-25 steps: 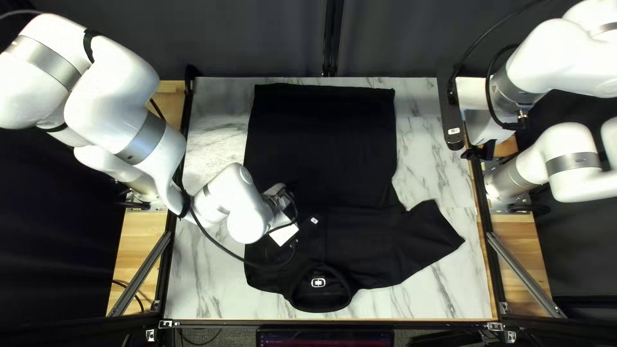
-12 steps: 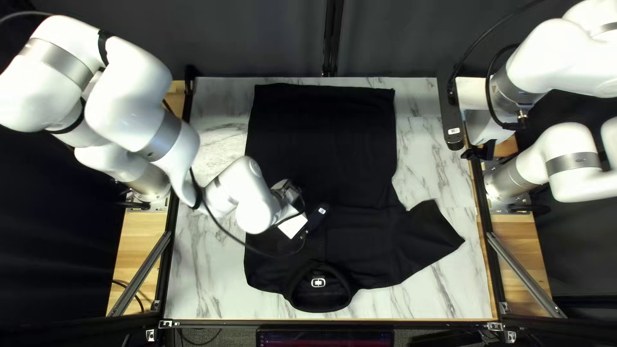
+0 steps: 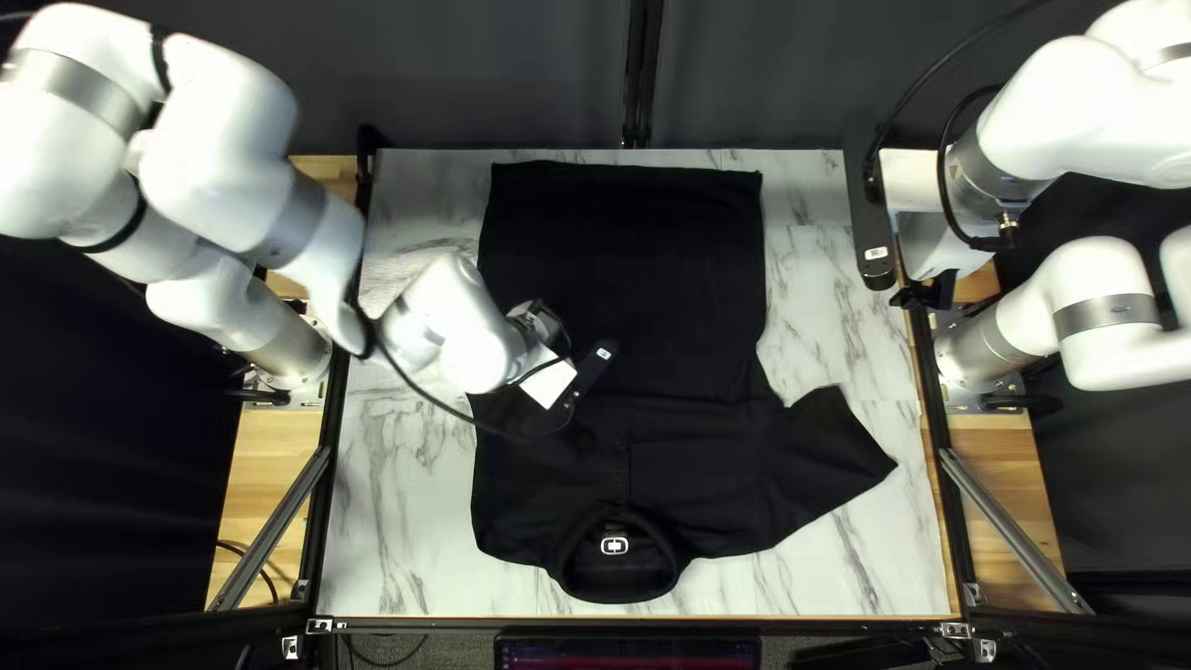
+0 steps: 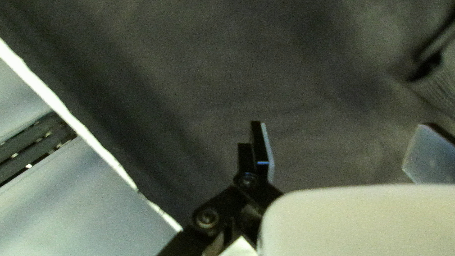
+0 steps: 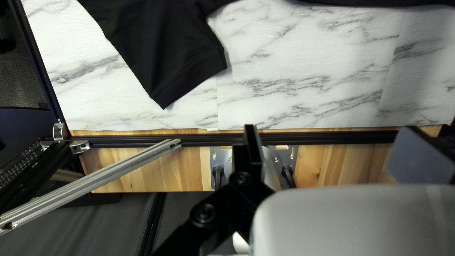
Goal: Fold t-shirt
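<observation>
T-shirt (image 3: pixel 670 285), black, is lying flat on the marbled table (image 3: pixel 397 546), hem running just inside the far edge. Sweeping left to right: bare marble is showing beside its left side, the left arm (image 3: pixel 453 329) crossing that strip. Left gripper (image 3: pixel 548 382) is sitting over the shirt's left half, fingers spreading wide apart; versus half a second ago it is sitting nearer the far edge, shirt keeping its place. Small white label (image 3: pixel 604 354) is showing by this gripper. Collar (image 3: pixel 673 571) is facing the near edge, narrow marble strip between, pale emblem (image 3: pixel 614 546) showing inside. Sleeve (image 3: pixel 831 453) is pointing outward, marble showing between its cuff and the right edge. Another small label (image 3: pixel 877 253) is showing by the right gripper (image 3: pixel 928 294), which is hanging near the table's right edge, fingers standing apart.
</observation>
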`<state>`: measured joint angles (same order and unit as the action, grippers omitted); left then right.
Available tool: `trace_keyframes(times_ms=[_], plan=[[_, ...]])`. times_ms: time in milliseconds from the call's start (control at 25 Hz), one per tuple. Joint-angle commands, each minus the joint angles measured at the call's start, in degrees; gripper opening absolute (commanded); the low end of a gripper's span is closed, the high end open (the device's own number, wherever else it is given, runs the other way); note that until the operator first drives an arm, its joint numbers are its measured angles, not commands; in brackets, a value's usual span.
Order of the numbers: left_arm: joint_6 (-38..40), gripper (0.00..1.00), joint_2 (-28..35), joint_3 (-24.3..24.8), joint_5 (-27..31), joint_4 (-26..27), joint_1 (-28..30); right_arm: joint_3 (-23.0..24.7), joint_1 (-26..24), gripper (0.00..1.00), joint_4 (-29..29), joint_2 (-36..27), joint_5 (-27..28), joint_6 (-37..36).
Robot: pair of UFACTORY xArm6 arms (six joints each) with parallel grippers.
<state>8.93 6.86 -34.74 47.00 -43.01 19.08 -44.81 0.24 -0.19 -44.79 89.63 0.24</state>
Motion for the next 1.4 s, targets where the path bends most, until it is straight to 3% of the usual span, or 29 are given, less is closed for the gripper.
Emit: trace_keyframes(times_ms=[40, 280, 440, 760, 1400], plan=[[-0.9, 1.0, -1.6, -4.6, 5.0, 3.0, 3.8, 0.0, 0.0, 1.0, 0.0, 0.0, 0.0, 0.0], [-7.2, 1.0, 5.3, -10.3, 19.1, 11.2, 7.8, 0.0, 0.0, 1.0, 0.0, 0.0, 0.0, 0.0], [-11.5, 1.0, 10.0, -15.3, 28.1, 18.2, 6.9, 0.0, 0.0, 1.0, 0.0, 0.0, 0.0, 0.0], [-16.4, 1.0, 19.5, -18.9, 36.6, 28.3, 0.9, 0.0, 0.0, 1.0, 0.0, 0.0, 0.0, 0.0], [-16.4, 1.0, 19.5, -18.9, 36.6, 28.3, 0.9, 0.0, 0.0, 1.0, 0.0, 0.0, 0.0, 0.0]])
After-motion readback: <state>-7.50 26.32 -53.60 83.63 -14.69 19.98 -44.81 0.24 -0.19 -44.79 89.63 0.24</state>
